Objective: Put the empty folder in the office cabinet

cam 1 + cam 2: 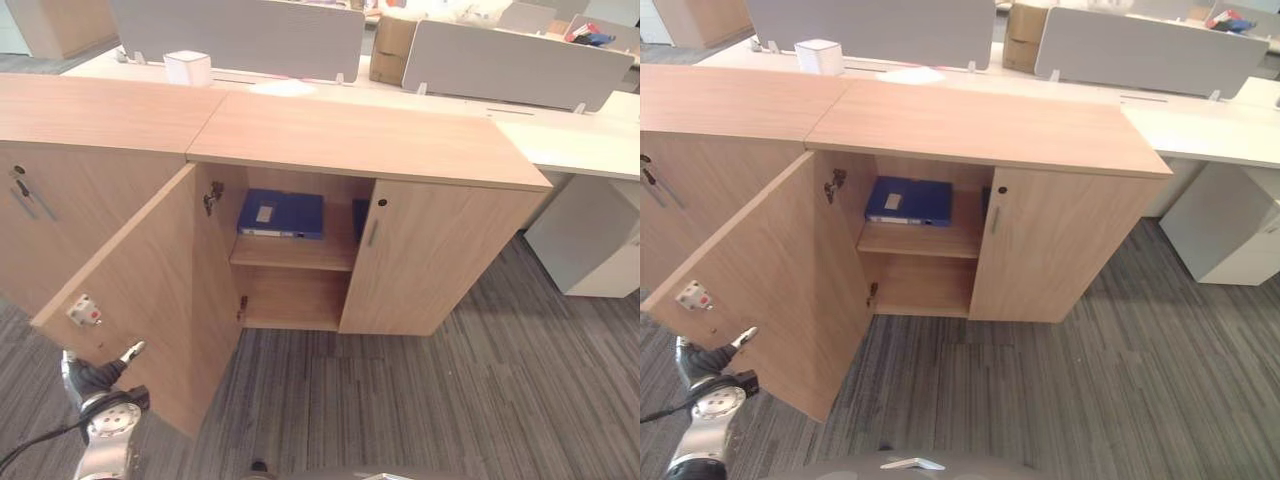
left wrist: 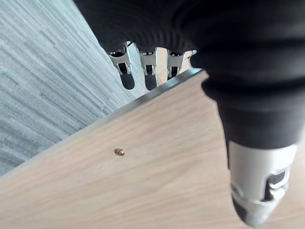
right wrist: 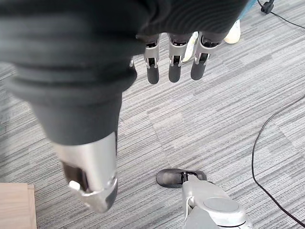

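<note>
My left hand (image 1: 97, 377) sat low at my left side, the silver forearm rising to a bent wrist and one dark-tipped finger poking out sideways. From its wrist camera the fingers (image 2: 149, 67) hung fairly straight, the thumb held apart from them; I took the hand for relaxed, though the cover hid much. My right hand (image 3: 100, 157) hung down, fingers (image 3: 174, 62) straight, holding nothing.

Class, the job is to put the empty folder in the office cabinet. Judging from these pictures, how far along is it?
Nearly done, it seems. A blue folder already lies flat on the upper shelf of the cabinet. The left hand is at the outer edge of the open door, fingers straight over that edge. The right hand hangs open above the carpet, holding nothing. What seems left is closing the door.
</note>
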You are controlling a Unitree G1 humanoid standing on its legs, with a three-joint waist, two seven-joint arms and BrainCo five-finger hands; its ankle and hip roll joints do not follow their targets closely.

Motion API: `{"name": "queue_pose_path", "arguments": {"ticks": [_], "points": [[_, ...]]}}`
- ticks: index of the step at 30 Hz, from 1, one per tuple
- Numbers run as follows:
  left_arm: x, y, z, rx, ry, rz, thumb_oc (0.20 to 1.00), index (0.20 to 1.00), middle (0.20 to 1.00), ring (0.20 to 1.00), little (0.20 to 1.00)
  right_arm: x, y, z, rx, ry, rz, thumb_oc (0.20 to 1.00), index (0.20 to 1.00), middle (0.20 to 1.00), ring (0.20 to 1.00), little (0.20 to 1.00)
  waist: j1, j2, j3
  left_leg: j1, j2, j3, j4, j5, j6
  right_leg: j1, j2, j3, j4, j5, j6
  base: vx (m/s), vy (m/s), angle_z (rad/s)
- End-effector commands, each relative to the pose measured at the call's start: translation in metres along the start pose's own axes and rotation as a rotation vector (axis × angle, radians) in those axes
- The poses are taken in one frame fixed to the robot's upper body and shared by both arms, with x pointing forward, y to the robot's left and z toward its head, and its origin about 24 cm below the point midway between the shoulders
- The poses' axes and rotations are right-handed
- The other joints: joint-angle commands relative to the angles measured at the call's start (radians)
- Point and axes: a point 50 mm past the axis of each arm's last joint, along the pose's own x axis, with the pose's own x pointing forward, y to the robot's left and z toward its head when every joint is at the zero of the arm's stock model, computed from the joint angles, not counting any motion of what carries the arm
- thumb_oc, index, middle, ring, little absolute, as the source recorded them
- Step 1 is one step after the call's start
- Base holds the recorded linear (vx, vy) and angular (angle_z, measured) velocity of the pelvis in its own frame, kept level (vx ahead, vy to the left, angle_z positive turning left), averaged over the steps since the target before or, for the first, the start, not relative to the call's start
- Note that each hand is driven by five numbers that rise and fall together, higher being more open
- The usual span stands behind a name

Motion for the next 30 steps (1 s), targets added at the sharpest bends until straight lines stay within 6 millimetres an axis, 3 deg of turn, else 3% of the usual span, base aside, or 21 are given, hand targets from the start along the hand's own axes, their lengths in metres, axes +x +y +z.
{"name": "queue_pose_path", "arguments": {"ticks": [1,2,5,7,8,9,11,14,18,20,22,23,25,26,30], "points": [[0.000,-0.051,0.060,-0.052,-0.267,-0.278,1.000,1.000,1.000,1.000,1.000,-0.001,-0.006,0.018,-0.041,-0.023,-0.041,1.000,1.000,1.000,1.000,1.000,-0.046,0.038,-0.007,0.004,-0.075,-0.015,-0.002,-0.152,0.107,-0.057,-0.040,-0.005,0.075,0.038,0.031,0.01,0.007,0.05],[-0.009,-0.068,0.060,-0.118,-0.259,-0.381,1.000,1.000,1.000,1.000,1.000,-0.001,-0.004,0.020,-0.054,-0.025,-0.039,1.000,1.000,1.000,1.000,1.000,-0.050,0.038,-0.007,0.008,-0.078,-0.016,-0.002,-0.154,0.110,-0.058,-0.041,-0.002,0.078,0.042,0.031,0.01,0.006,0.05],[-0.009,-0.068,0.060,-0.118,-0.258,-0.382,1.000,1.000,1.000,1.000,1.000,-0.001,-0.004,0.020,-0.053,-0.024,-0.039,1.000,1.000,1.000,1.000,1.000,-0.049,0.038,-0.006,0.008,-0.077,-0.015,-0.002,-0.155,0.110,-0.057,-0.041,-0.001,0.078,0.042,0.031,0.01,0.005,0.03],[-0.037,-0.104,0.056,-0.245,-0.213,-0.658,1.000,1.000,1.000,1.000,1.000,-0.002,-0.004,0.024,-0.073,-0.021,-0.035,1.000,1.000,1.000,1.000,1.000,-0.052,0.040,-0.002,0.018,-0.083,-0.011,-0.002,-0.159,0.117,-0.058,-0.043,0.007,0.083,0.051,0.033,0.02,0.015,0.06],[-0.037,-0.104,0.056,-0.245,-0.213,-0.658,1.000,1.000,1.000,1.000,1.000,-0.002,-0.004,0.024,-0.073,-0.021,-0.035,1.000,1.000,1.000,1.000,1.000,-0.052,0.040,-0.002,0.018,-0.083,-0.011,-0.002,-0.159,0.117,-0.058,-0.043,0.007,0.083,0.051,0.033,0.00,0.000,0.00],[-0.052,-0.119,0.050,-0.286,-0.169,-0.796,1.000,1.000,1.000,1.000,1.000,-0.002,-0.003,0.024,-0.078,-0.016,-0.030,1.000,1.000,1.000,1.000,1.000,-0.052,0.041,0.001,0.021,-0.086,-0.011,-0.002,-0.161,0.120,-0.058,-0.046,0.008,0.086,0.056,0.035,0.00,0.000,0.00],[-0.052,-0.119,0.050,-0.286,-0.169,-0.796,1.000,1.000,1.000,1.000,1.000,-0.002,-0.003,0.024,-0.078,-0.016,-0.030,1.000,1.000,1.000,1.000,1.000,-0.052,0.041,0.001,0.021,-0.086,-0.011,-0.002,-0.161,0.120,-0.058,-0.046,0.008,0.086,0.056,0.035,0.00,0.002,-0.04],[-0.072,-0.135,0.040,-0.327,-0.097,-0.973,1.000,1.000,1.000,1.000,1.000,-0.002,0.000,0.031,-0.094,-0.025,-0.021,1.000,1.000,1.000,1.000,1.000,-0.053,0.045,0.006,0.027,-0.090,-0.008,-0.002,-0.168,0.125,-0.062,-0.052,0.015,0.093,0.060,0.037,0.02,-0.001,-0.32],[-0.065,-0.126,0.028,-0.265,-0.060,-0.939,1.000,1.000,1.000,1.000,1.000,-0.002,-0.001,0.032,-0.088,-0.027,-0.016,1.000,1.000,1.000,1.000,1.000,-0.051,0.049,0.005,0.030,-0.093,-0.009,-0.002,-0.171,0.125,-0.060,-0.053,0.014,0.093,0.060,0.039,0.01,-0.001,-0.10],[-0.055,-0.108,0.002,-0.190,0.030,-0.836,1.000,1.000,1.000,1.000,1.000,-0.003,-0.003,0.032,-0.090,-0.026,-0.019,1.000,1.000,1.000,1.000,1.000,-0.049,0.055,0.003,0.033,-0.093,-0.008,-0.002,-0.170,0.125,-0.058,-0.054,0.014,0.094,0.057,0.038,0.02,-0.005,-0.27],[-0.053,-0.104,-0.003,-0.168,0.045,-0.819,1.000,1.000,1.000,1.000,1.000,-0.003,-0.003,0.032,-0.089,-0.026,-0.020,1.000,1.000,1.000,1.000,1.000,-0.048,0.056,0.003,0.034,-0.093,-0.009,-0.002,-0.170,0.126,-0.057,-0.054,0.013,0.095,0.056,0.039,0.01,-0.003,-0.35],[-0.049,-0.087,-0.037,-0.084,0.174,-0.709,1.000,1.000,1.000,1.000,1.000,-0.003,-0.004,0.031,-0.088,-0.023,-0.021,1.000,1.000,1.000,1.000,1.000,-0.044,0.061,0.003,0.036,-0.092,-0.011,-0.002,-0.167,0.126,-0.052,-0.053,0.007,0.095,0.054,0.038,0.01,-0.002,0.13],[-0.048,-0.082,-0.048,-0.064,0.217,-0.677,1.000,1.000,1.000,1.000,1.000,-0.003,-0.003,0.031,-0.087,-0.025,-0.019,1.000,1.000,1.000,1.000,1.000,-0.044,0.062,0.003,0.036,-0.093,-0.013,-0.002,-0.166,0.126,-0.052,-0.053,0.007,0.095,0.054,0.038,0.00,-0.003,0.30],[-0.051,-0.067,-0.081,0.006,0.361,-0.579,1.000,1.000,1.000,1.000,1.000,-0.002,0.001,0.031,-0.087,-0.027,-0.013,1.000,1.000,1.000,1.000,1.000,-0.040,0.063,0.003,0.035,-0.094,-0.015,-0.002,-0.162,0.127,-0.050,-0.052,0.003,0.096,0.052,0.037,0.00,-0.006,0.17],[-0.074,-0.045,-0.143,0.218,0.651,-0.474,1.000,1.000,1.000,1.000,1.000,-0.002,0.013,0.031,-0.105,-0.037,0.008,1.000,1.000,1.000,1.000,1.000,-0.043,0.066,0.002,0.030,-0.098,-0.027,-0.002,-0.156,0.126,-0.048,-0.054,-0.001,0.098,0.046,0.035,0.00,-0.002,-0.12]]}}
